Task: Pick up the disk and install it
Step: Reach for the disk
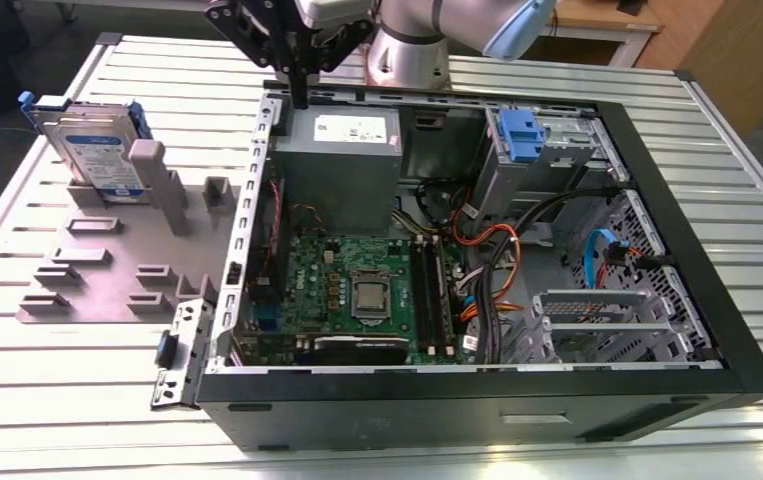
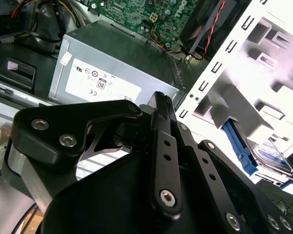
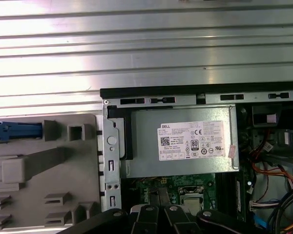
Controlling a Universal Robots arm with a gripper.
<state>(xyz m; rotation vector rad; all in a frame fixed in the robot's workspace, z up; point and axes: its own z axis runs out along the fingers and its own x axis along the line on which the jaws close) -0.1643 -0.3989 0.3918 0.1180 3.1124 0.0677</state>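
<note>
Overhead, the empty tool (image 1: 298,98), jaws together, hangs above the white-stickered power supply (image 1: 341,150), well apart from the disk (image 1: 88,145).

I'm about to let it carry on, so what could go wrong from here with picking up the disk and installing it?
One: the end effector hangs shut close over the case's edge; a low sideways move could clip it.
Two: the disk stands upright in the grey fixture; an off-centre grip might tilt or jam it.
Three: loose cables lie beside the drive cage and could snag the disk going in.
</note>
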